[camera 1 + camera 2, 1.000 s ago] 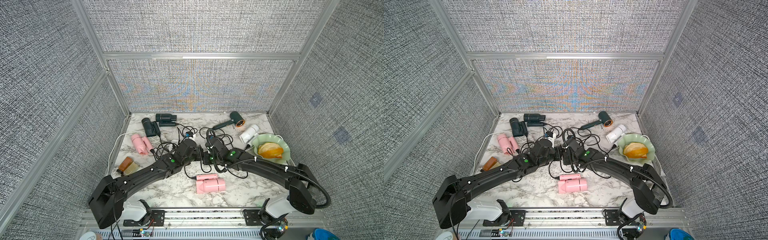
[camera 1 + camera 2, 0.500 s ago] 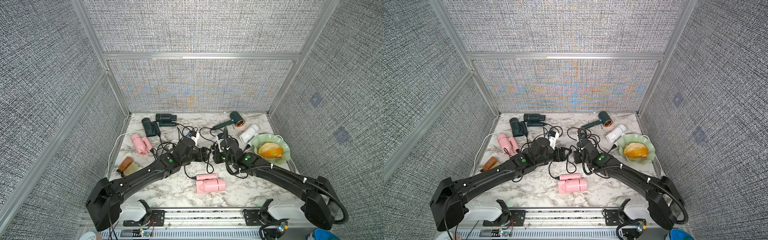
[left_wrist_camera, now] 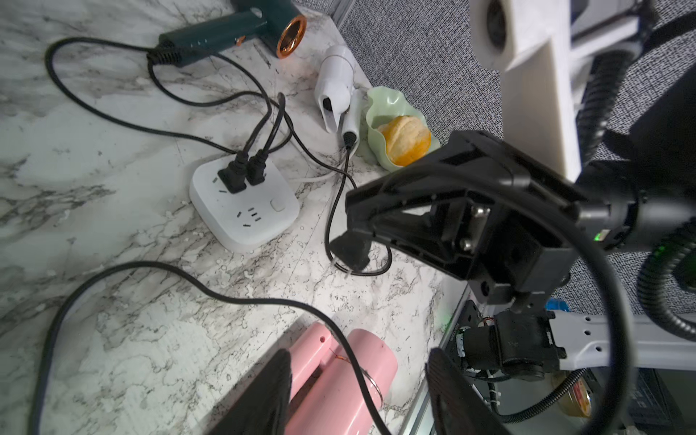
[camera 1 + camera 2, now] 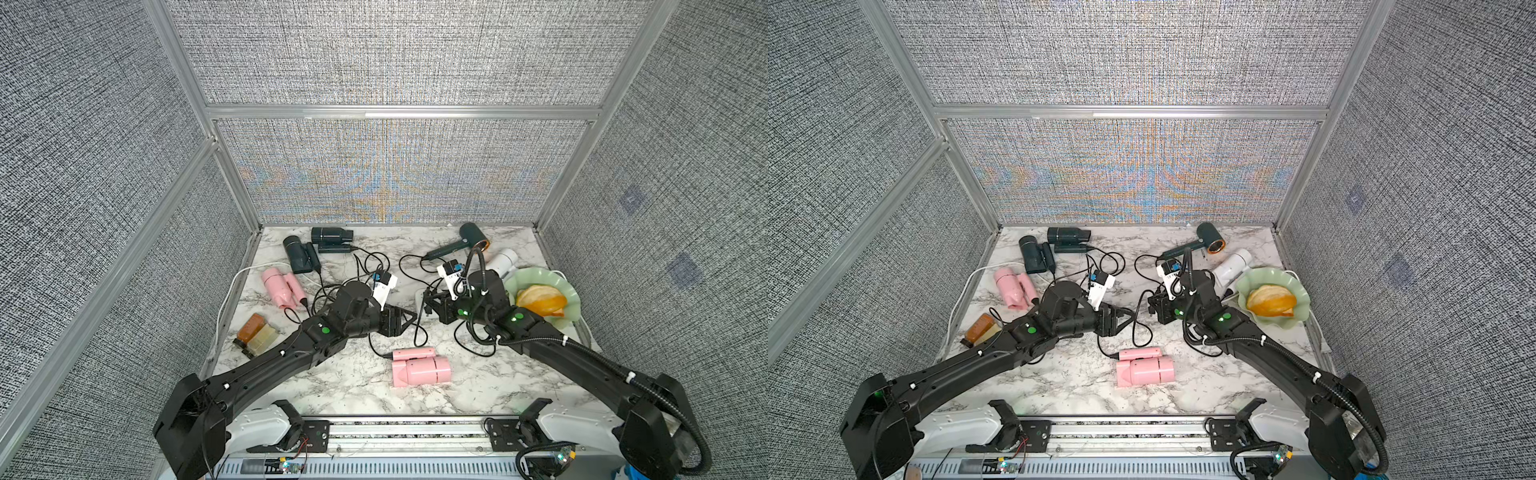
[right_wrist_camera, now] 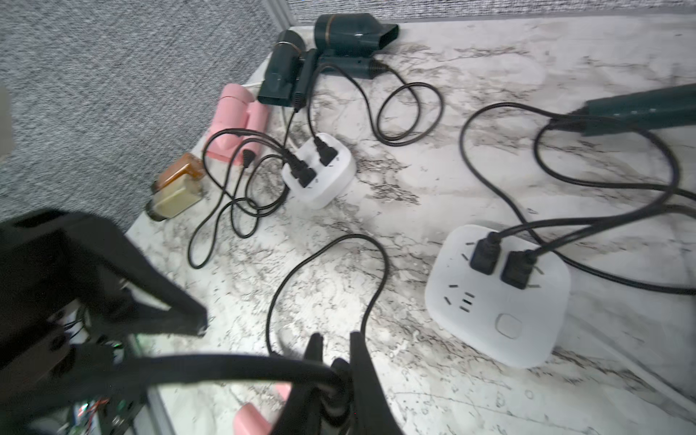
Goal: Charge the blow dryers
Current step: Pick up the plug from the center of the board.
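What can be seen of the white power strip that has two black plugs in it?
The power strip is a white square with rounded corners, seemingly of smooth plastic. It lies flat on the marble table. Two black plugs sit side by side in sockets along one edge; another socket is free, and a round button is near one corner. A white cable leaves one side.

both top views look down from the front, wrist views close above the table (image 3: pixel 94 226).

Grey woven wall panels (image 4: pixel 374 54), aluminium frame (image 4: pixel 399 112), white marble tabletop (image 4: pixel 340 386)
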### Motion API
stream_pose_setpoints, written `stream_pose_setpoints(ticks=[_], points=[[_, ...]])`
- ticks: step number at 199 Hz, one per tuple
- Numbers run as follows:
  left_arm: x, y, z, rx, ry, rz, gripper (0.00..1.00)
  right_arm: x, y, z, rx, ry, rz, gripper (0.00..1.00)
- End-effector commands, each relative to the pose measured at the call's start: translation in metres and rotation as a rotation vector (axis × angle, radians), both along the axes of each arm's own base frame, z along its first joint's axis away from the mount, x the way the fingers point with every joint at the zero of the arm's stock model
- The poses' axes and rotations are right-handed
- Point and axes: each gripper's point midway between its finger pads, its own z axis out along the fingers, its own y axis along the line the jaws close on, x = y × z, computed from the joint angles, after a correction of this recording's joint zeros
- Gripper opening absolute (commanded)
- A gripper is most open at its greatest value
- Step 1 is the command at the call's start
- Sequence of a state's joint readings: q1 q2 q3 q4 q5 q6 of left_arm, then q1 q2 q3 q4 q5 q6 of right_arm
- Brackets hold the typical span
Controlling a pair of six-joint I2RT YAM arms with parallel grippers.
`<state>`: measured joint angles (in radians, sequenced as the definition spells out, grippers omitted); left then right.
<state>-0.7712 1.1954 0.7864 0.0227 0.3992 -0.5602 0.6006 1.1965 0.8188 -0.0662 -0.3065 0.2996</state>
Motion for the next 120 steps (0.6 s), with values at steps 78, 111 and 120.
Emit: stream_pose_setpoints(ticks=[78, 111, 120], points=[[-0.005, -0.026, 0.048, -0.135, -0.195, -0.270, 0.44, -0.038, 0.033, 0.014, 0.115, 0.093, 0.287, 0.05], [0.000, -0.030, 0.044, -0.134, -0.169, -0.258, 0.31, -0.039, 0.035, 0.013, 0.118, 0.099, 0.294, 0.05], [0.003, -0.030, 0.041, -0.125, -0.158, -0.244, 0.27, -0.039, 0.035, 0.013, 0.117, 0.099, 0.296, 0.05]])
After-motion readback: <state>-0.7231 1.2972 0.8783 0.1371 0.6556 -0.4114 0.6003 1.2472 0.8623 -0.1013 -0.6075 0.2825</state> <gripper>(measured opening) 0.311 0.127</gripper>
